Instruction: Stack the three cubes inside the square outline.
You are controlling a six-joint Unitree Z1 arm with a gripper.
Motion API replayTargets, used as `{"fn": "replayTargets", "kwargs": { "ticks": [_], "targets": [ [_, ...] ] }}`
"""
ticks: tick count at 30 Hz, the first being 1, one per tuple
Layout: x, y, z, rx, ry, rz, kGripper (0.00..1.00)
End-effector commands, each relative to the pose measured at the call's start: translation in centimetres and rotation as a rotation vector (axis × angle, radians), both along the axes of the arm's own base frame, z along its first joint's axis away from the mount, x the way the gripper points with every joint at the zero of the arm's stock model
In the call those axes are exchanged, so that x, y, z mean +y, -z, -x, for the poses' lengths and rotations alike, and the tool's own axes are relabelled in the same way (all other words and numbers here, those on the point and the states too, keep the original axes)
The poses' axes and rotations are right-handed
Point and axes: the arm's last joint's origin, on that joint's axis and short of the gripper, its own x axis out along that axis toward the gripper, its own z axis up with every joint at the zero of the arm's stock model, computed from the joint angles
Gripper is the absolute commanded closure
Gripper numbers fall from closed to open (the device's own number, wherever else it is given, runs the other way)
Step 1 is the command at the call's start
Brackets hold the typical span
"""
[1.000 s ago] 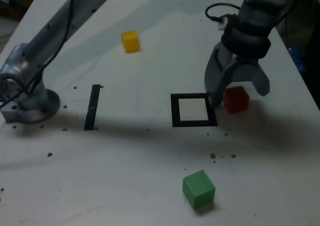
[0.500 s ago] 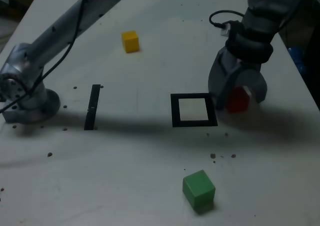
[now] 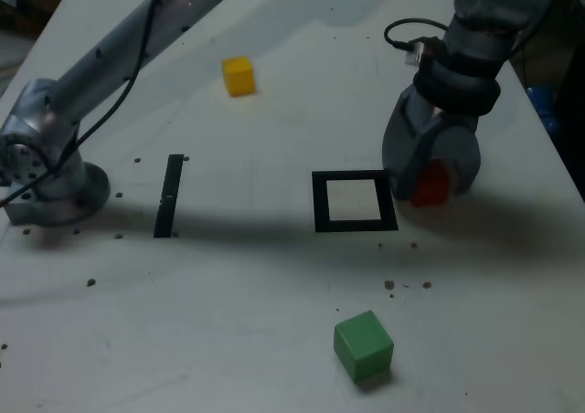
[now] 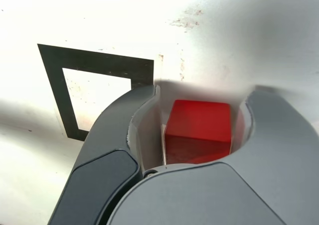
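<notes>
The red cube [image 3: 433,190] rests on the white table just to the exterior view's right of the square outline [image 3: 318,203]. My gripper [image 3: 428,181] is lowered over it with both grey jaws closed in against its sides. In the wrist view the red cube [image 4: 199,123] fills the space between the jaws of the gripper [image 4: 202,93], and the square outline [image 4: 52,80] lies beside one jaw. The yellow cube [image 3: 239,75] sits far back on the exterior view's left. Near the front edge stands the green cube [image 3: 363,343].
A narrow black tape strip [image 3: 170,194] lies to the exterior view's left of the outline. The arm's base [image 3: 46,180] stands at the table's left edge, with the arm reaching across the back. Small dark specks dot the table [image 3: 274,276].
The jaws went from wide open astride the red cube to closed against it. The gripper also dropped slightly lower; the cubes have stayed in place.
</notes>
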Motion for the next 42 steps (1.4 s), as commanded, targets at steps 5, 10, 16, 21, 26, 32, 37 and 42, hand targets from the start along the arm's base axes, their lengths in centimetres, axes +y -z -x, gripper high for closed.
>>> {"fn": "replayTargets", "kwargs": {
  "ticks": [5, 10, 16, 21, 26, 32, 37, 42],
  "targets": [
    [-0.1, -1.4, 1.0, -0.006, 0.014, -0.001, 0.66],
    [-0.1, -2.8, 2.6, -0.003, 0.026, -0.004, 0.66],
    [-0.1, -4.2, 5.5, -0.012, 0.041, -0.008, 0.66],
    [-0.1, -4.1, 7.9, -0.020, 0.063, -0.002, 0.66],
    [-0.3, -3.3, 9.6, -0.008, 0.081, 0.007, 0.66],
    [-0.9, -2.4, 10.3, -0.005, 0.108, 0.009, 0.66],
    [-1.3, -1.9, 10.3, -0.015, 0.124, 0.008, 0.66],
    [-1.4, -1.5, 10.2, -0.022, 0.131, 0.008, 0.66]
  ]
}}
